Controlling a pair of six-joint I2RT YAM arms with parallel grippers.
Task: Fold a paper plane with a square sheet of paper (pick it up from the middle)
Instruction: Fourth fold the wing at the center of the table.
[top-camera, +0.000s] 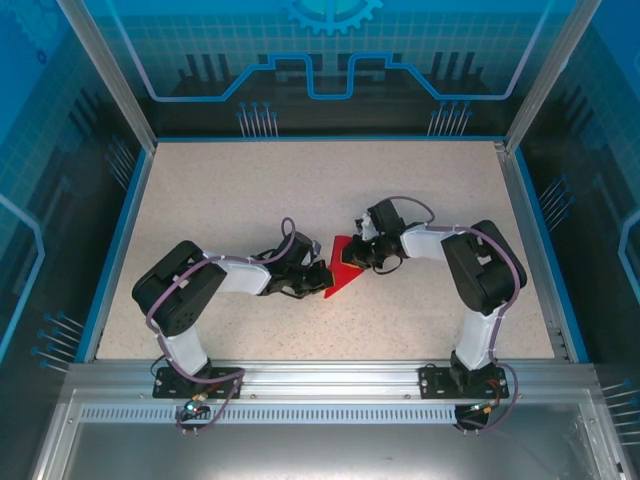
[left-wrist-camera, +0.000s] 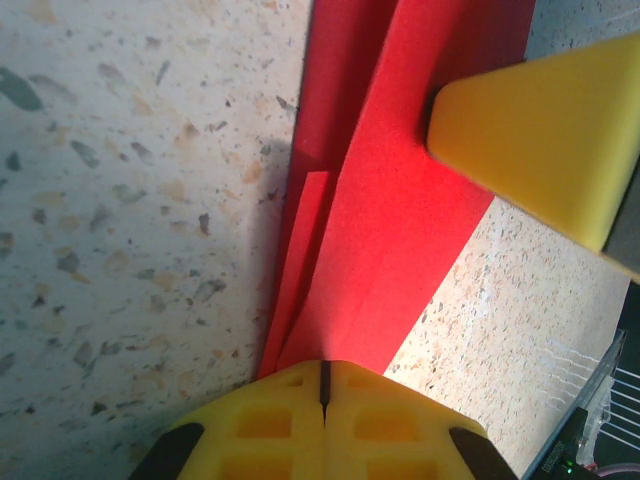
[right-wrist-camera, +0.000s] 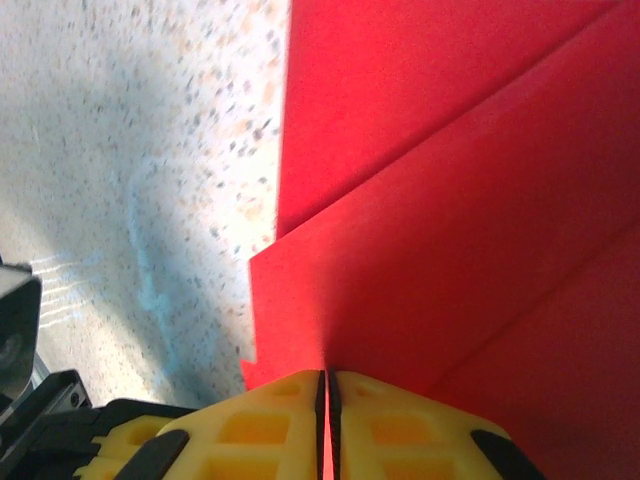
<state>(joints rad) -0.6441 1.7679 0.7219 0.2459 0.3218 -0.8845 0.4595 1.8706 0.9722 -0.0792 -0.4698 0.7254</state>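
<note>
Pinning the paper (left-wrist-camera: 390, 220) by its narrow end, right under the shut left gripper (left-wrist-camera: 323, 375); pressing its wide folded part beneath the closed right gripper (right-wrist-camera: 327, 378), seemingly to hold layers flat and sharpen creases without lifting it

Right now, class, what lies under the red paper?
The speckled table, visible all around the folded red paper. The patch directly beneath, and the paper's lower folded layers, are covered.

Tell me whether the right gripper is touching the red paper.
Touching. The right wrist view shows the right gripper shut on the red paper, with red visible in the slit between its fingertips.
</note>
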